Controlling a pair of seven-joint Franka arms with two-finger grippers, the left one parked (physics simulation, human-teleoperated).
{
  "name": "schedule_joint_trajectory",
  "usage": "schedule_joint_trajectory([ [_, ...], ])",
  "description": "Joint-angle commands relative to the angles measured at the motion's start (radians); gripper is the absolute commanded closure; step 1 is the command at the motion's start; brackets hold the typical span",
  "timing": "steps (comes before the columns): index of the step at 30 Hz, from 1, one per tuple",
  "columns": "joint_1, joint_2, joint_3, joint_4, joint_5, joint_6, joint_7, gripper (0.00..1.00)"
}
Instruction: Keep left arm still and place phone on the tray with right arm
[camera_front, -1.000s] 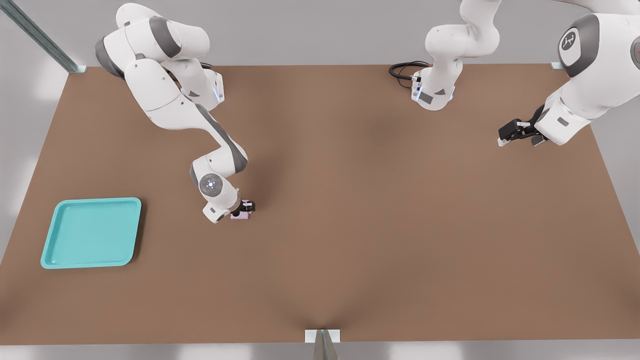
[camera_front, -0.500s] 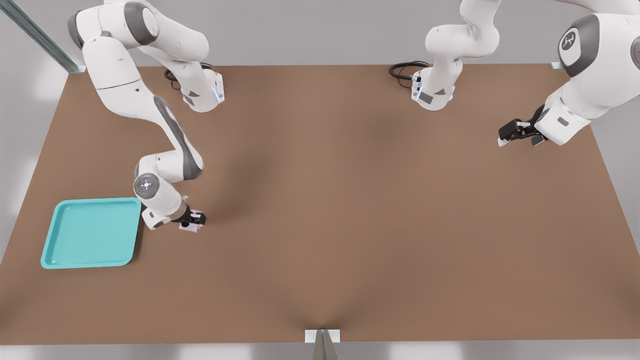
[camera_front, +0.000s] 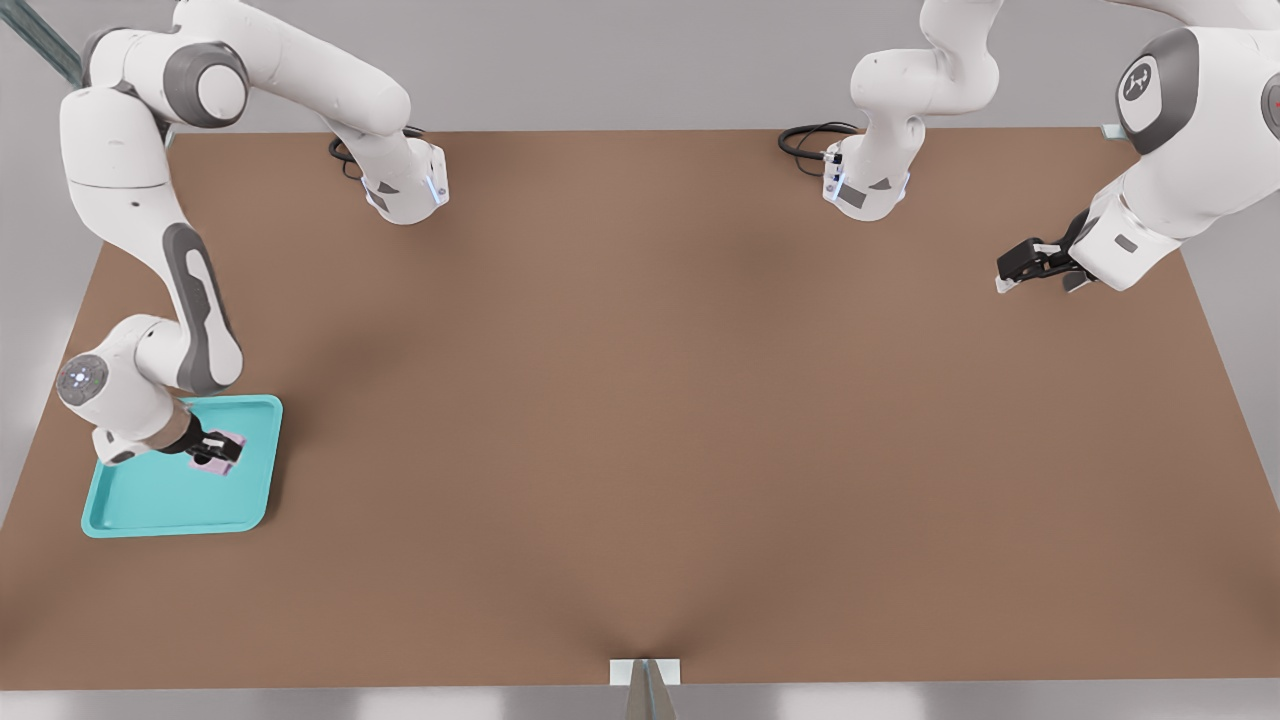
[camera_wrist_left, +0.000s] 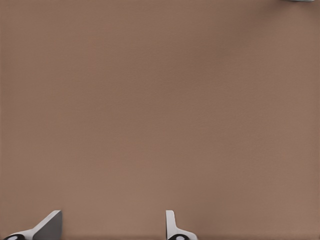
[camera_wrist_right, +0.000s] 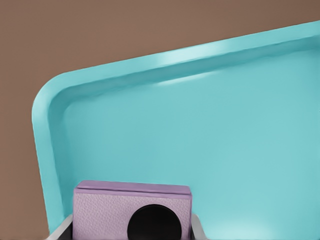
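The turquoise tray (camera_front: 160, 500) lies on the brown table at the front view's left, near the table's side edge. My right gripper (camera_front: 216, 450) hangs over the tray's far right part, shut on the pale pink-lilac phone (camera_front: 224, 456). The right wrist view looks down on the phone (camera_wrist_right: 102, 210), held between the two fingers with one black camera circle showing, above the tray floor (camera_wrist_right: 210, 145) close to a rounded corner. Whether the phone touches the tray I cannot tell.
The brown table (camera_front: 660, 420) spreads wide to the front view's right of the tray. The parked arm's gripper (camera_front: 1030, 265) hangs at the far right. A black cable (camera_front: 805, 140) coils by the arm base at the back.
My right arm has swung toward the front view's left, carrying the phone from the table's middle-left to above the tray. The grip has stayed shut on the phone.
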Motion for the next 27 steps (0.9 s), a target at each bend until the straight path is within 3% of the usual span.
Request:
schedule_joint_trajectory([
  [1, -0.001, 0.026, -0.024, 0.020, 0.003, 0.001, -0.513, 0.20],
  [2, 0.000, 0.032, -0.029, 0.023, 0.026, 0.001, -0.518, 0.04],
  [3, 0.000, 0.037, -0.030, 0.023, 0.038, 0.001, -0.518, 0.00],
  [6, 0.004, 0.026, -0.029, 0.045, 0.039, -0.001, -0.506, 0.00],
  [8, 0.063, -0.153, -0.007, 0.051, 0.050, -0.122, -0.438, 0.00],
  [10, 0.230, -0.290, -0.021, 0.151, 0.052, -0.378, -0.243, 0.00],
  [11, 0.374, -0.297, -0.093, 0.292, 0.052, -0.568, -0.138, 0.00],
  [13, 0.528, -0.380, -0.200, 0.309, 0.138, -0.671, -0.072, 0.00],
  [16, 0.608, -0.434, -0.225, 0.459, 0.162, -0.909, 0.065, 0.00],
  [18, 0.611, -0.501, -0.237, 0.381, 0.207, -0.909, 0.059, 0.00],
  [20, 0.677, -0.462, -0.289, 0.375, 0.205, -0.911, 0.057, 0.00],
  [23, 0.688, -0.319, -0.294, 0.602, 0.205, -1.053, 0.054, 0.00],
  [27, 0.688, -0.316, -0.289, 0.599, 0.205, -1.050, 0.054, 0.00],
])
